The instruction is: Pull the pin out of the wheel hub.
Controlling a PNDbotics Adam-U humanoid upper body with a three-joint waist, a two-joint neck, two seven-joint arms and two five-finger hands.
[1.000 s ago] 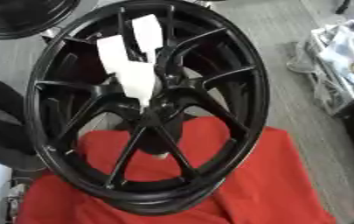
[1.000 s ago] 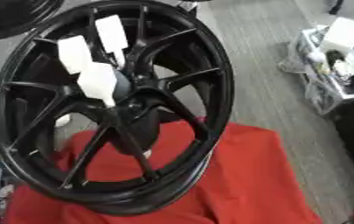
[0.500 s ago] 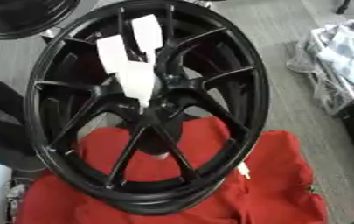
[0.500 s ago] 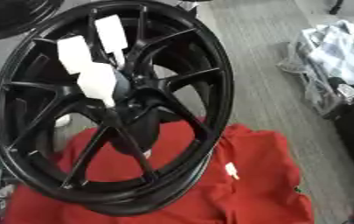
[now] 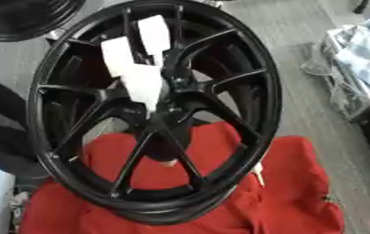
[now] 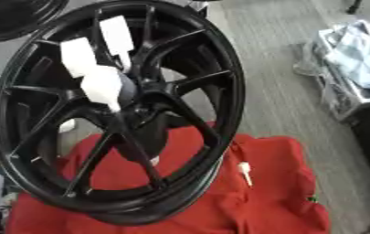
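A black multi-spoke wheel (image 5: 219,114) stands tilted on a red cloth (image 5: 299,192). Over its hub (image 5: 176,87) sit three white blocky pieces (image 5: 144,82); the lowest one tapers to a point beside the hub centre. I cannot tell whether they are the pin or part of a hand. A small white pin-like piece (image 6: 244,172) lies on the cloth just outside the rim's lower right. No hand shows clearly in either view.
A second black wheel (image 5: 20,18) lies at the top left. A rack with white and blue bags (image 6: 356,59) stands at the right on the grey floor (image 5: 299,105). A dark shape (image 5: 0,123) fills the left edge.
The whole view has shifted a little. The red cloth now spreads further right, and the small white piece shows on it beside the rim, where none showed at first.
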